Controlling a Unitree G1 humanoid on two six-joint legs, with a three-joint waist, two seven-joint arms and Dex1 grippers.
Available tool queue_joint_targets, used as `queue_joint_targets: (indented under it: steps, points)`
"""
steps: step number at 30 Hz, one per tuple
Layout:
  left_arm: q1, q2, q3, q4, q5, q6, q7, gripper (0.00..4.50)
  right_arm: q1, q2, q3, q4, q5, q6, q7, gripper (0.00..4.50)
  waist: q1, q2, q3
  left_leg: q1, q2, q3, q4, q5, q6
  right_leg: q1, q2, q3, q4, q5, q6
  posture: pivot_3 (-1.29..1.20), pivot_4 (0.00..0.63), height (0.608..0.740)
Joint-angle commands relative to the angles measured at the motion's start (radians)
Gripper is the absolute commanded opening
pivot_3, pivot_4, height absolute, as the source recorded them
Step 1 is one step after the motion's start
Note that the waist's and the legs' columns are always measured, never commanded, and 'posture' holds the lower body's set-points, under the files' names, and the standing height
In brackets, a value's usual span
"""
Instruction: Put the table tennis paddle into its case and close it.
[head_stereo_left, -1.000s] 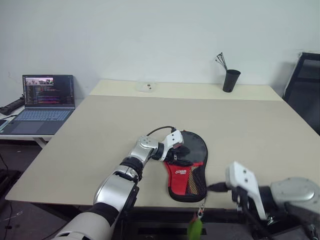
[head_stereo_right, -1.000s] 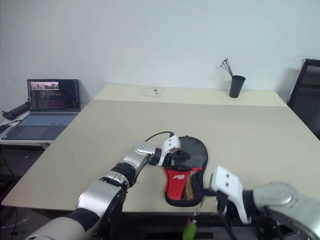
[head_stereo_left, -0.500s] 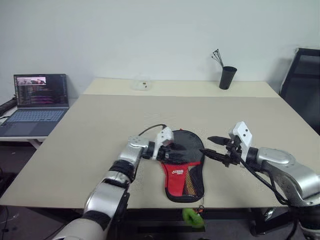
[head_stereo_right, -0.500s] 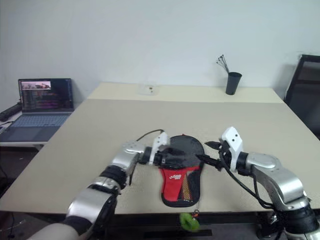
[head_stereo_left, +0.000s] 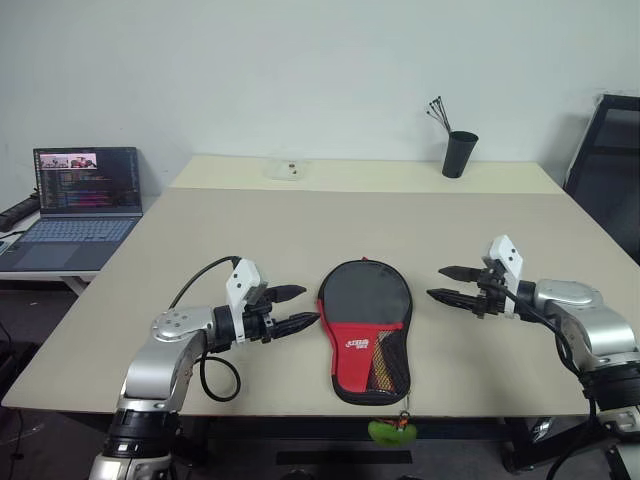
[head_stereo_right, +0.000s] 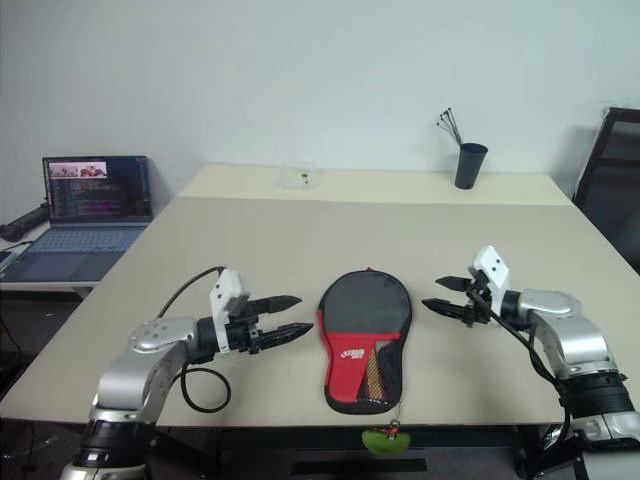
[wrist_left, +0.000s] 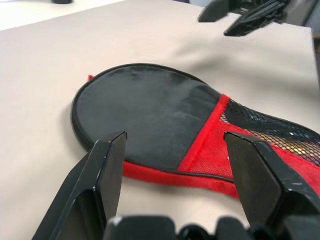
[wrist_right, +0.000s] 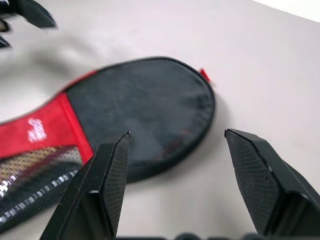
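Note:
The case (head_stereo_left: 365, 325) lies flat near the table's front edge, its round black end pointing away from me and its red panel and mesh pocket toward me. Its green ball charm (head_stereo_left: 392, 431) hangs over the edge. The table tennis paddle is hidden. My left gripper (head_stereo_left: 299, 306) hovers open just left of the case, pointing at it without touching. On the other side my right gripper (head_stereo_left: 441, 283) is open too, a short way from the round end. In the left wrist view the case (wrist_left: 150, 112) lies between and beyond the black fingers (wrist_left: 107, 165).
A laptop (head_stereo_left: 85, 195) sits on a side table at the left. At the far side of the table (head_stereo_left: 250, 240) stand a black cup of sticks (head_stereo_left: 459, 153) and a small clear item (head_stereo_left: 287, 169). A black chair (head_stereo_left: 605, 150) is at the right.
My left gripper has drawn back off the case to the left. My right gripper has moved from near the table's front edge to the case's right side.

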Motion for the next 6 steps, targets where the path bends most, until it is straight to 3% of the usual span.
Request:
queue_joint_targets:
  steps: [1,6]
  points:
    - [0.007,0.01,0.016,-0.04,-0.026,-0.014,0.046,3.37,0.004,-0.037,-0.067,-0.01,-0.01,-0.027,-0.003,3.26,0.0,0.0,0.0,0.0,0.0,0.0,0.0,0.0,0.0,0.0,0.0,0.0,0.0,0.0,0.0,0.0,0.15,0.74]
    - [0.004,-0.009,-0.004,-0.019,-0.028,-0.033,0.103,3.37,-0.021,-0.038,-0.047,0.01,-0.05,-0.026,-0.003,3.26,-0.001,0.0,0.0,0.0,0.0,0.001,-0.001,0.0,0.0,-0.001,0.0,0.001,0.0,0.0,-0.001,0.0,0.15,0.74]
